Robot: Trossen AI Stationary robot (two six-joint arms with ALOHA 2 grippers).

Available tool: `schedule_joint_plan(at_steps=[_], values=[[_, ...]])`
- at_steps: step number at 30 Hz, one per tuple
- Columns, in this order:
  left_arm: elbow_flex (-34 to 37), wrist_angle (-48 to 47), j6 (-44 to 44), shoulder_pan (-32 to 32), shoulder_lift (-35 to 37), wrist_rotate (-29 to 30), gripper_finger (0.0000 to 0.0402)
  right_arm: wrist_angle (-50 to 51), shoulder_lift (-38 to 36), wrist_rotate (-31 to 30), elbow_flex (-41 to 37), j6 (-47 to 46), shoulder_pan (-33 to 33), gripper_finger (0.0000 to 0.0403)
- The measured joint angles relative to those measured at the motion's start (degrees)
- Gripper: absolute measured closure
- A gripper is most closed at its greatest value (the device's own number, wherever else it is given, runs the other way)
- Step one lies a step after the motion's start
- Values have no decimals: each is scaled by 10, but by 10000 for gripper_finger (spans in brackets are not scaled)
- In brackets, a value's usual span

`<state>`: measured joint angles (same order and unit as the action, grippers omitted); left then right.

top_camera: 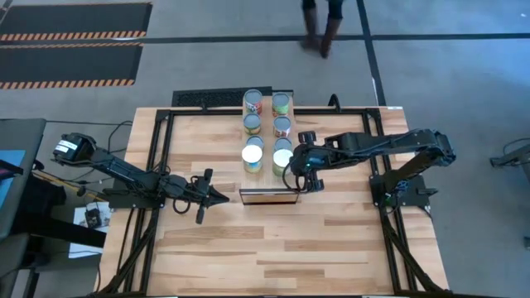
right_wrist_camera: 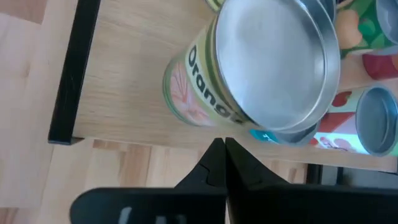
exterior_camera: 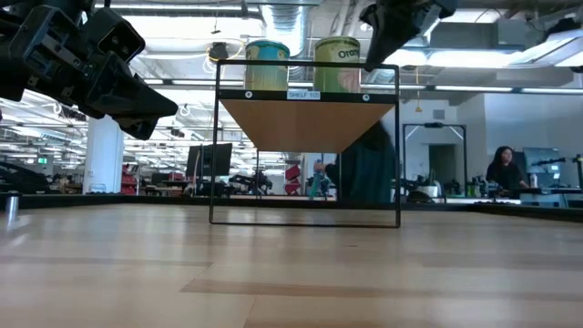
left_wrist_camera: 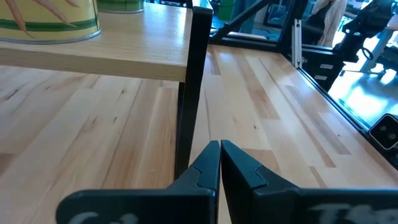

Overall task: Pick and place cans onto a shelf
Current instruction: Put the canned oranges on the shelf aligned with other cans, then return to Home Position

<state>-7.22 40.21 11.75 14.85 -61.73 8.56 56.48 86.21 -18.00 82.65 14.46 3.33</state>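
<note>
The shelf (top_camera: 267,184) is a long light-wood box on a black frame at the table's middle; it also shows in the low view (exterior_camera: 308,123). Several cans stand on it in two rows. The nearest two are a white-topped can (top_camera: 252,154) and an orange-labelled can (top_camera: 282,159) with a grey metal top (right_wrist_camera: 273,62). My right gripper (right_wrist_camera: 221,148) is shut and empty. It hovers above the shelf's near right corner (top_camera: 296,178), just short of the orange-labelled can. My left gripper (top_camera: 224,197) is shut and empty, left of the shelf's near end, by its black corner post (left_wrist_camera: 189,93).
Black frame rails run along the table's left, right and far sides (top_camera: 157,157). Bare tabletop (top_camera: 281,248) lies on the near side of the shelf. A person's legs (top_camera: 319,25) show on the floor beyond the table's far edge. Other people sit in the room behind (exterior_camera: 506,169).
</note>
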Motion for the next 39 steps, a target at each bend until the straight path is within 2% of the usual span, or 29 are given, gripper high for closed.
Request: schedule_joint_plan(at_steps=[4,7,9,15,20,28,35,39], values=[[0,4,0,0,0,1,401,16,-7,0,-5,-5,0,399],[0,7,0,-9,0,-5,401,-26,-55,14,-53,-11,-3,400],[0,8,0,-28,0,-19,401,-85,-102,46,-117,-10,-8,400],[0,19,-13,-102,0,-108,401,-308,-265,109,-326,0,-34,401],[0,25,-32,-151,7,-134,401,-461,-384,142,-463,-6,-61,400],[0,-27,-67,-202,82,-152,402,-592,-527,142,-613,-29,-83,400],[0,-107,-83,-229,166,-152,401,-695,-602,104,-724,-55,-84,400],[0,-136,-83,-233,196,-152,401,-703,-640,86,-760,-62,-84,400]])
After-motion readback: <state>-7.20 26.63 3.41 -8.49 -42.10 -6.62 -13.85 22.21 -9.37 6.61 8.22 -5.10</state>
